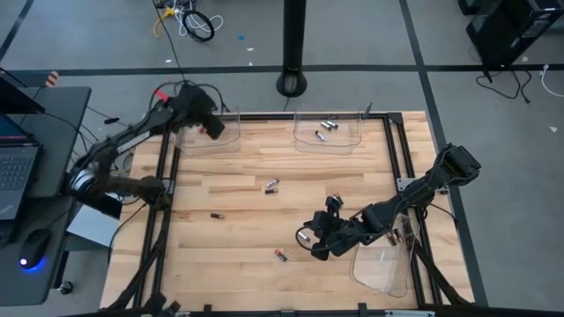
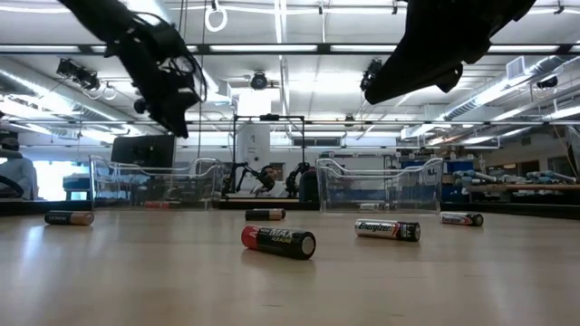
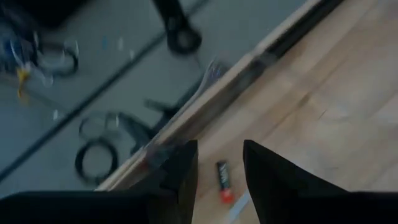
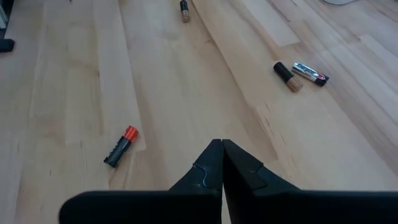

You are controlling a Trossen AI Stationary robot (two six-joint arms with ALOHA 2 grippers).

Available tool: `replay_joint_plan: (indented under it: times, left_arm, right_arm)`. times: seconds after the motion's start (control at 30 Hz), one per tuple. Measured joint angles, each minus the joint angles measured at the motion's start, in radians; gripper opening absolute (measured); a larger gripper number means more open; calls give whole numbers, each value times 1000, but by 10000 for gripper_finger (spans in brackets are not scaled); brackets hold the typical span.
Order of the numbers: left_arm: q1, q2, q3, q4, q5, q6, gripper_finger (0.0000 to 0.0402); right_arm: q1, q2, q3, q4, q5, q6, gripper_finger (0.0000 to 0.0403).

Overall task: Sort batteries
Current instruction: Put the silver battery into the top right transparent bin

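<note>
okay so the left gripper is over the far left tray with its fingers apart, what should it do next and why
Probably lift the left gripper away from the left tray. Its fingers are open and a red-and-black battery lies beneath them, seemingly released, while other batteries wait on the table.

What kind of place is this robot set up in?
Probably a robotics lab or workshop: a butcher-block table on a grey floor with loose cables, a laptop desk beside it, and long ceiling strip lights over benches of equipment.
</note>
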Motion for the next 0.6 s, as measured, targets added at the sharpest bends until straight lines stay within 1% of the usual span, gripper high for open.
replay_joint_plan:
  times: [0.2,0.33,0.5,0.6]
  left_arm:
    - [-128,-264,-267,265,14,-50,135]
    - [-225,-412,-437,442,43,-98,135]
    - [-342,-541,-633,707,99,-136,135]
    - [-406,-579,-726,867,123,-148,135]
  right_arm:
    - [-48,0,0,3,0,0,13]
    - [-112,0,0,48,-12,-34,13]
    - [-233,0,0,144,-125,-196,13]
    - [-327,0,0,155,-221,-275,13]
